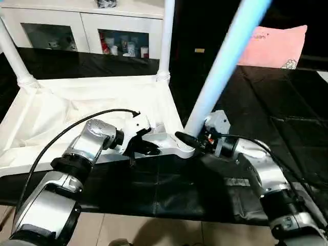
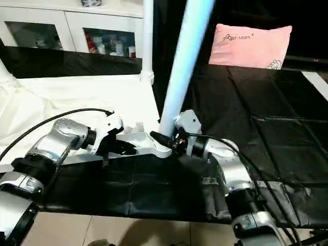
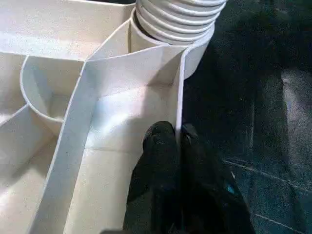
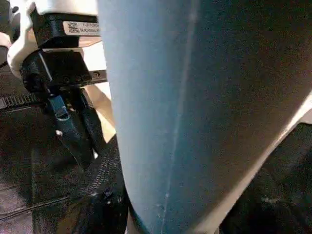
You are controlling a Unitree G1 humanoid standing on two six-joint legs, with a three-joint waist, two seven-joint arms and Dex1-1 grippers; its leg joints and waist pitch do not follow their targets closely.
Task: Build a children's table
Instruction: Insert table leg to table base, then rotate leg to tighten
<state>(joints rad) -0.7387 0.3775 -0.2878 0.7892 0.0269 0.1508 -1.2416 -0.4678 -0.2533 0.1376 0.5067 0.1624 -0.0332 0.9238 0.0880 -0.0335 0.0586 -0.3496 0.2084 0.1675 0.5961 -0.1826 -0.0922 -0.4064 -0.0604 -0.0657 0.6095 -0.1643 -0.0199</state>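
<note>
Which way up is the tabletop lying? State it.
Upside down: the tabletop shows its ribbed underside, and legs rise from its corner sockets.

Tabletop (image 1: 61,110): 1. Legs: 3, at upper left (image 1: 13,54), centre (image 1: 165,46), right of centre (image 1: 225,61). Pink pillow (image 1: 274,46): 1. Cabinet (image 1: 82,23): 1.

We're looking at a home-like room, probably a staged living space. Across the top left of the frame stands a white cabinet (image 1: 82,28) with glass doors, small jars and cups visible behind the panes. At the upper right a pink pillow (image 1: 274,46) lies on a black sheet (image 1: 287,107) that covers the work surface. Along the bottom edge, pale floor tiles (image 1: 154,230) show beneath the sheet.
</note>
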